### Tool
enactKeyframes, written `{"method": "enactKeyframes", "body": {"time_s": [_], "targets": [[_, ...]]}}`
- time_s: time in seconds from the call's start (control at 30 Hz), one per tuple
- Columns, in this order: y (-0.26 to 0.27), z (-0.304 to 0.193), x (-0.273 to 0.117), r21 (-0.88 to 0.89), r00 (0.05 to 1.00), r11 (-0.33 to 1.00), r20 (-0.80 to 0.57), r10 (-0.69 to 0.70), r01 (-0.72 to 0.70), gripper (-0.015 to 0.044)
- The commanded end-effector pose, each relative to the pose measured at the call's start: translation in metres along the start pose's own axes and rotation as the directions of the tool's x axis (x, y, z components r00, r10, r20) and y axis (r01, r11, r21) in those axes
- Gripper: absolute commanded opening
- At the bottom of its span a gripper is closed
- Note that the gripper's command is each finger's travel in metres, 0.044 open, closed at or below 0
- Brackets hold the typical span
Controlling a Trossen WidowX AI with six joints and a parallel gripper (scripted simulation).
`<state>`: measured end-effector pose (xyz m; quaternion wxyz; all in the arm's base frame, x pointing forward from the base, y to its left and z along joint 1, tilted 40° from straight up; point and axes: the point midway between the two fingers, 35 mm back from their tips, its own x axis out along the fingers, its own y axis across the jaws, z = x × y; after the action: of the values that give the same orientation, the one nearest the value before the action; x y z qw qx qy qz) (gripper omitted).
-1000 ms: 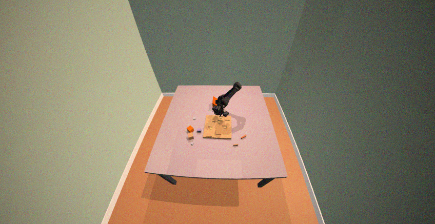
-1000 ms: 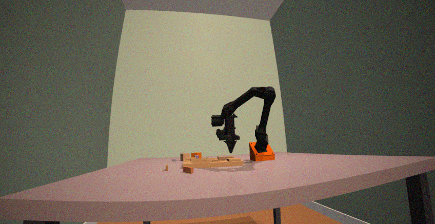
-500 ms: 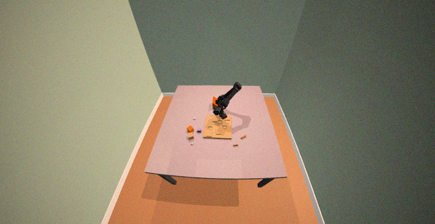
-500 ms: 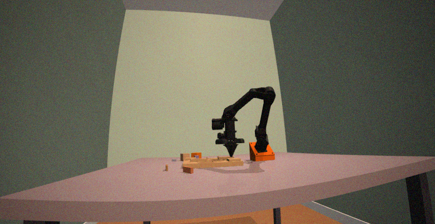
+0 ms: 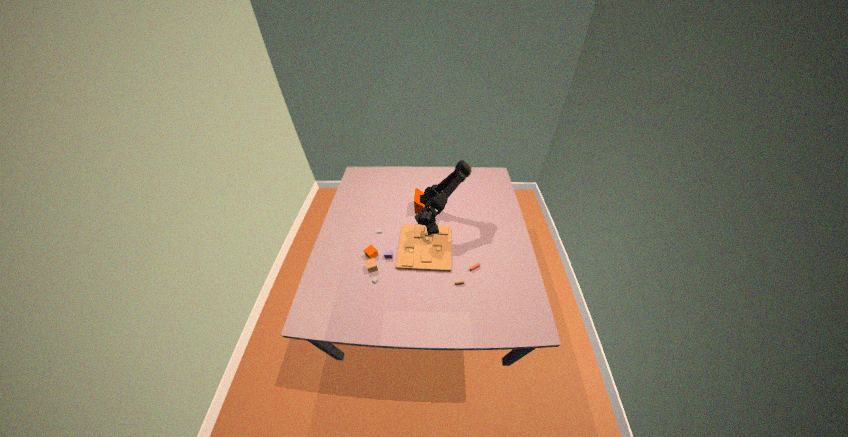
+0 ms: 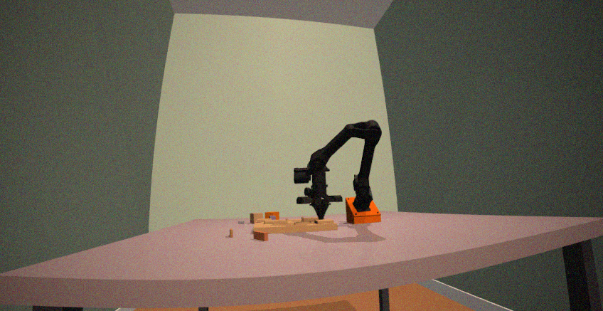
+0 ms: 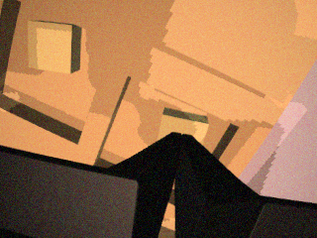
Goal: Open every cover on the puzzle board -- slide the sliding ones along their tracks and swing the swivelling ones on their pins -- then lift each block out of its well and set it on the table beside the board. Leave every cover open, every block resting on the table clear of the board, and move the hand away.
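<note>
The wooden puzzle board (image 5: 441, 260) (image 6: 270, 230) lies on the table, with raised wooden covers and dark slots. My gripper (image 5: 429, 235) (image 6: 321, 218) (image 7: 180, 143) is shut and empty, pointing down with its tips low over the board's rear part. In the wrist view a pale square knob (image 7: 184, 126) sits right at the fingertips, partly hidden by them; contact cannot be told. Another pale square knob (image 7: 53, 47) stands at the upper left of that view. Which covers are open, and whether wells hold blocks, is too small to tell.
Left of the board are an orange block (image 5: 370, 250), a tan block (image 5: 371, 265) (image 6: 256, 218), a purple block (image 5: 387, 254) and small white pieces (image 5: 378, 231) (image 5: 374, 281). Right and front are a red bar (image 5: 474, 266) (image 6: 261, 235) and a yellowish bar (image 5: 459, 282) (image 6: 230, 233).
</note>
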<state>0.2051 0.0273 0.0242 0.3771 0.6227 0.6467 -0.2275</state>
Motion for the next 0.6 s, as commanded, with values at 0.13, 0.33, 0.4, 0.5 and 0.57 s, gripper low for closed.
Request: {"method": "enactKeyframes", "body": {"time_s": [0.13,0.33,0.4,0.5,0.57], "targets": [[0.0013,-0.0015,0.0026,0.038,1.000,0.999,-0.005,0.003,-0.002,0.0000],[0.0073,-0.0057,0.0049,0.038,1.000,0.999,-0.005,0.003,-0.003,0.0000],[0.0088,-0.0070,0.0055,0.038,1.000,0.999,-0.006,0.003,-0.003,0.0000],[0.0087,-0.0071,0.0056,0.045,1.000,0.999,-0.006,0.003,-0.003,0.0000],[0.0087,-0.0071,0.0056,0.046,1.000,0.999,-0.006,0.003,-0.003,0.0000]]}}
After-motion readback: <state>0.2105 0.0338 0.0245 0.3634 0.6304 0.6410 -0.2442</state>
